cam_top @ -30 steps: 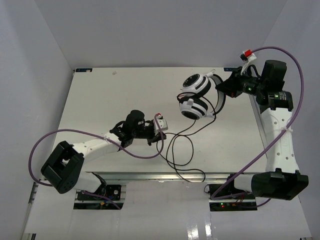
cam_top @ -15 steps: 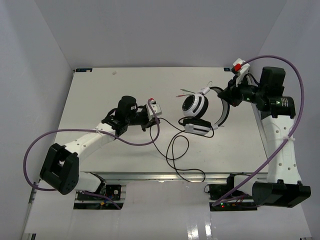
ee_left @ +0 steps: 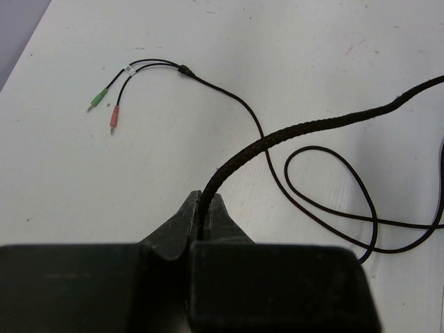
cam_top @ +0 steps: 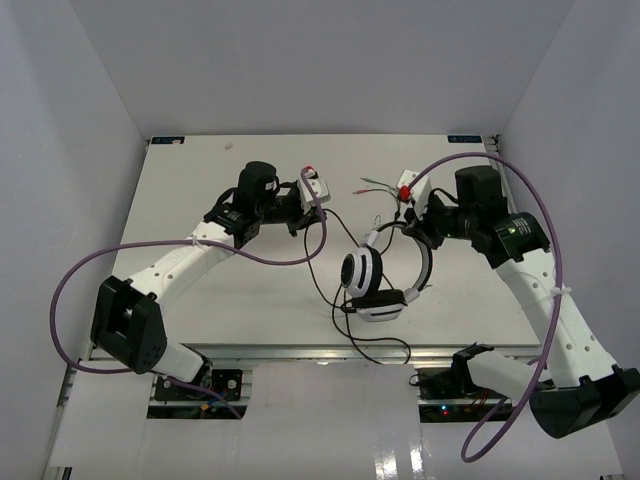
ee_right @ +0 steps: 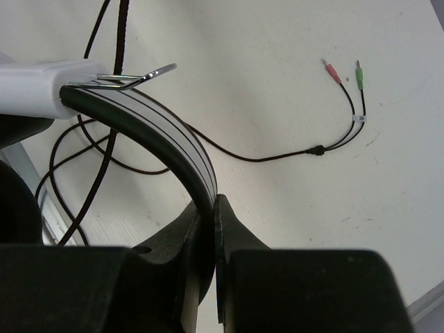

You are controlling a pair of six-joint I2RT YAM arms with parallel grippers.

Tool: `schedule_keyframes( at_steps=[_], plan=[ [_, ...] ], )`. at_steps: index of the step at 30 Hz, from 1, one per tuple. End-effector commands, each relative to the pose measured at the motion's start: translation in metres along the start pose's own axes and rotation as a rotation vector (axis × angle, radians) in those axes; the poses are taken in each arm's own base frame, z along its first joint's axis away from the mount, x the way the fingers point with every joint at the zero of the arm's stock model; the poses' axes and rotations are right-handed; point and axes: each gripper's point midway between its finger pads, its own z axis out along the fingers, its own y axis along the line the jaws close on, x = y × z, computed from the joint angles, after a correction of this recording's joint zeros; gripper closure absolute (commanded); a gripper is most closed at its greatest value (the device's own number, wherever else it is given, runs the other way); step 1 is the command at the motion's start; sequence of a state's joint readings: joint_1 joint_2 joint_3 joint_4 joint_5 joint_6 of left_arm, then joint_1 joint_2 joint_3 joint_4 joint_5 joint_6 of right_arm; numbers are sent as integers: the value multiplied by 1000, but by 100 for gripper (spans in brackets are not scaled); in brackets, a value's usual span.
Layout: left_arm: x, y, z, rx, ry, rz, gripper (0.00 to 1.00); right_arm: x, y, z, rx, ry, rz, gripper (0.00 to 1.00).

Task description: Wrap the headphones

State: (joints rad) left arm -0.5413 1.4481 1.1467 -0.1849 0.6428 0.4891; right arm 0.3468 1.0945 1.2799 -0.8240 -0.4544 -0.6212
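The right tool (ee_right: 206, 208) was clenched on the black-and-white headband (ee_right: 166, 142) of the white over-ear headphones (cam_top: 362, 272), hanging them above the white bench's (cam_top: 190, 170) near centre. The left tool (ee_left: 203, 208) pinched their black braided cord (ee_left: 305, 128), probably ready for winding.

The headphones (cam_top: 375, 285) hang from the right gripper above the table (cam_top: 180, 200), right of centre: white ear cups (cam_top: 361, 270) stacked, black-and-white headband (cam_top: 426, 268) arching right. Their black cord (ee_left: 312, 125) loops forward, then runs back to green and pink plugs (cam_top: 368, 186).
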Motion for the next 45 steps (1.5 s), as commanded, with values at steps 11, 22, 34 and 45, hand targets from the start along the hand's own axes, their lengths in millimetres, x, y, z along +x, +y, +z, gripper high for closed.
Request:
schedule_keyframes(
  at_steps=[11, 22, 34, 45],
  plan=[
    [-52, -9, -17, 45, -57, -75, 100, 9, -12, 28, 217, 92, -103, 92],
    [-77, -68, -11, 265, -28, -242, 100, -1, -71, 25, 526, 150, -11, 92],
    [-84, -100, 16, 330, 79, -427, 100, -37, -95, 51, 581, 57, 209, 92],
    [-101, -82, 45, 141, 42, -619, 88, -55, -131, 52, 628, -103, 583, 92]
  ],
)
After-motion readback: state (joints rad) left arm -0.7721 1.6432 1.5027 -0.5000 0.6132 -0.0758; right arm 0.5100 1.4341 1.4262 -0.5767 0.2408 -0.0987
